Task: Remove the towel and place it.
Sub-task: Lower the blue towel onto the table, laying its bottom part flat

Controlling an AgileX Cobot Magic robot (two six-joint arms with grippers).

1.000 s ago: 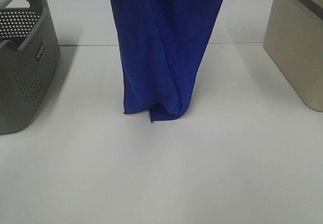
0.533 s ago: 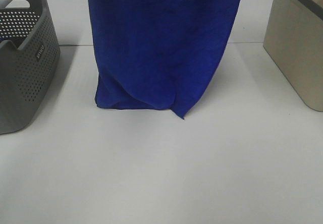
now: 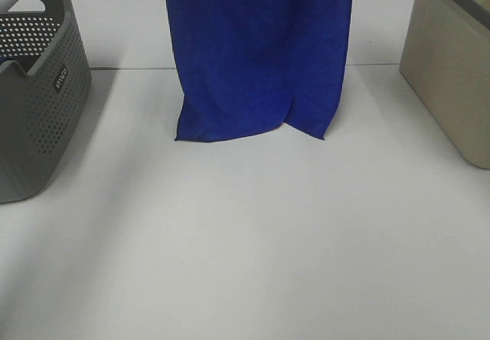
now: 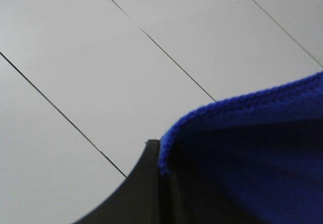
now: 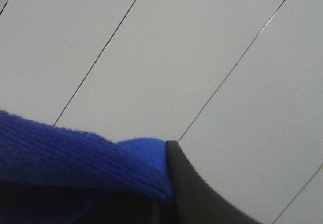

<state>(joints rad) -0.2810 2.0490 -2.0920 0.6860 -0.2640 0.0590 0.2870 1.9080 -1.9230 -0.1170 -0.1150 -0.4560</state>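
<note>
My left gripper pinches the towel, its stitched plush edge against my dark jaw; my right gripper clamps another ribbed blue edge. From high up, the cloth hangs smooth below both, hem near the white table; perforated grey basket beyond my left, beige bin beyond my right.

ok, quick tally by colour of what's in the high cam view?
Blue: 1, the towel, hanging with its lower edge at the table
Grey: 1, the perforated basket
Beige: 1, the bin
Total: 3
</note>
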